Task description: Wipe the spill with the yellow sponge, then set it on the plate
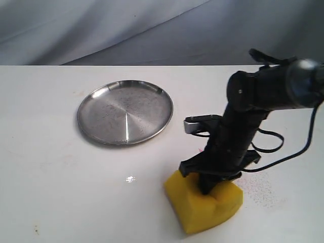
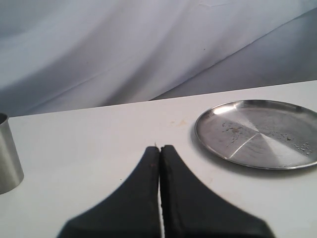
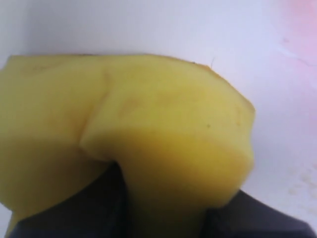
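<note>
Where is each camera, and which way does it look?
Exterior view: off the arms, looking down at the plate and sponge; the right arm shows.
Left wrist view: on the left arm, facing the plate; the shut left end effector shows.
Right wrist view: on the right arm, against the sponge that the right end effector squeezes.
Shared: exterior and left wrist see the plate.

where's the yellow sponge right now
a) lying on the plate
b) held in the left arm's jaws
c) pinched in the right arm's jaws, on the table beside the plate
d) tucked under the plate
c: the right arm's jaws dig into the yellow sponge so that it buckles in the middle, down on the white table and apart from the plate, which bears no sponge; the left arm's jaws are shut on nothing.
</note>
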`<state>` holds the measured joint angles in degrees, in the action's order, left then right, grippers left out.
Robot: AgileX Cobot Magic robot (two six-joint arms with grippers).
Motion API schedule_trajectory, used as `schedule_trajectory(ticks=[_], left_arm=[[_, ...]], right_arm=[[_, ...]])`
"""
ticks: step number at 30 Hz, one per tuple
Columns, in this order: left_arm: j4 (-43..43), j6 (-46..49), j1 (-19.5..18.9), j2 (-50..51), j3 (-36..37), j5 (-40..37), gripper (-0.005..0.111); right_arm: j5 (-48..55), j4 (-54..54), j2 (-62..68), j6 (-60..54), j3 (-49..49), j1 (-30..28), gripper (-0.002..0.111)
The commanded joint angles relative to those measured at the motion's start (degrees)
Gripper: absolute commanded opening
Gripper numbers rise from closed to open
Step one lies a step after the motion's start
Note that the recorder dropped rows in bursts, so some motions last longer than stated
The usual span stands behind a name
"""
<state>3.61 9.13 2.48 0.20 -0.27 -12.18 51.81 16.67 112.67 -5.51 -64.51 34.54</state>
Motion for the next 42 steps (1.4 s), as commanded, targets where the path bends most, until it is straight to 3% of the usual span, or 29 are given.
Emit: schedule_trajectory(ticks=[1, 4, 8, 11, 15, 21, 25, 30, 42], left_arm=[[0.34, 0.02, 0.29, -0.20, 0.27, 0.41, 0.000], [0.34, 0.02, 0.29, -0.20, 0.27, 0.41, 0.000], [0.34, 0.02, 0.29, -0.20, 0.27, 0.41, 0.000], [0.34, 0.02, 0.29, -0.20, 0.27, 0.41, 0.000], [0.34, 0.02, 0.29, -0.20, 0.27, 0.41, 0.000], [0.34, 0.02, 0.29, -0.20, 0.27, 0.41, 0.000], [0.34, 0.02, 0.29, -0.20, 0.27, 0.41, 0.000], [0.34, 0.02, 0.29, -0.20, 0.27, 0.41, 0.000], [0.34, 0.02, 0.29, -0.20, 0.27, 0.41, 0.000]], right_arm=[[-0.15, -7.19, 0.42, -0.24, 2.68, -3.81, 0.000], [-2.66, -3.01, 0.42, -0.40, 2.35, -2.26, 0.000], [-4.01, 2.92, 1.80, -2.61, -2.09, 4.38, 0.000], [-2.10, 6.01, 7.45, -2.61, -13.50, 13.01, 0.000], [0.08, 9.78, 12.92, -3.83, -28.24, 16.92, 0.000], [-1.05, 9.17, 10.87, -2.81, -45.40, 12.54, 0.000], [-6.68, 9.41, 12.87, 1.37, -49.49, 5.37, 0.000], [-3.75, 14.15, 19.64, 2.02, -55.23, -0.38, 0.000], [-2.67, 20.51, 31.06, 2.55, -61.62, -2.06, 0.000]])
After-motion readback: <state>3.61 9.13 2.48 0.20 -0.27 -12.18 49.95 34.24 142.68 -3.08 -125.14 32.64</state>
